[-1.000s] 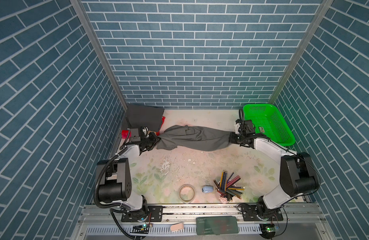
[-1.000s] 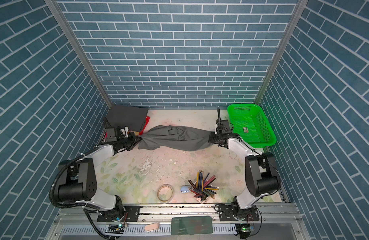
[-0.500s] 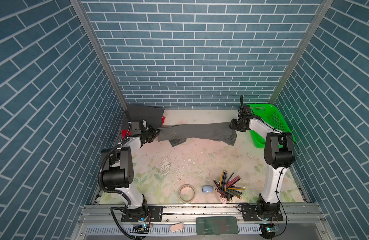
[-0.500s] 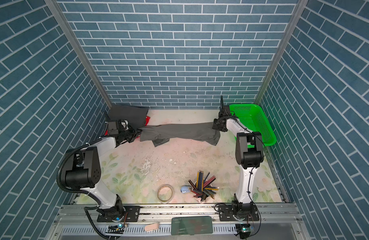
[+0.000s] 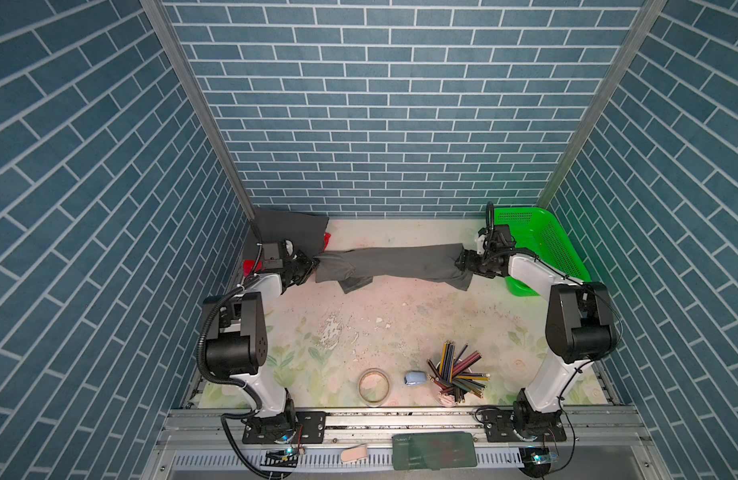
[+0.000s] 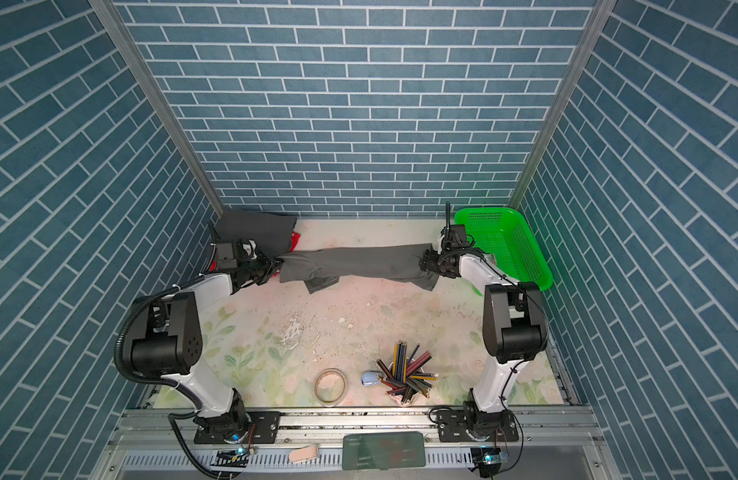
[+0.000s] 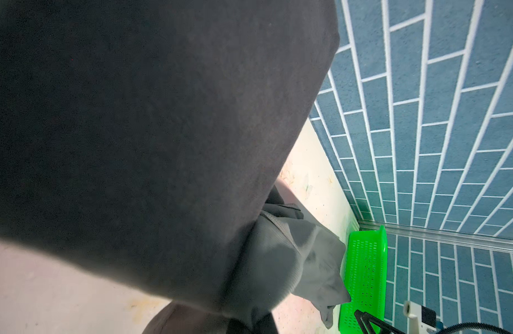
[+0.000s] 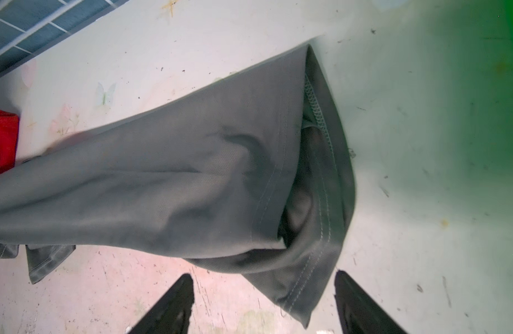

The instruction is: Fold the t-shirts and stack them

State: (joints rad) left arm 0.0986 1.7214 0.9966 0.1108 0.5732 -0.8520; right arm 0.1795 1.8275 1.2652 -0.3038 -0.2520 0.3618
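A mid-grey t-shirt (image 5: 400,264) (image 6: 359,264) is bunched into a long band across the back of the table. My left gripper (image 5: 313,264) (image 6: 277,264) is shut on its left end. In the left wrist view dark cloth fills most of the frame and hides all but the tips of the jaws. My right gripper (image 5: 463,262) (image 8: 263,274) is open at the shirt's right end. The hemmed corner (image 8: 301,289) lies between the spread fingers, ungripped. A charcoal t-shirt (image 5: 290,232) (image 6: 255,230) lies folded in the back left corner.
A green mesh basket (image 5: 558,245) (image 6: 521,249) stands tilted at the back right, close behind my right arm. Something red (image 5: 326,240) peeks from under the charcoal shirt. Near the front are a cup of coloured pencils (image 5: 456,374), a tape ring (image 5: 373,385) and a small blue object (image 5: 414,378).
Both arms carried the grey shirt toward the back wall and stretched it out. My right gripper then opened and let go of the right end, which now lies on the table.
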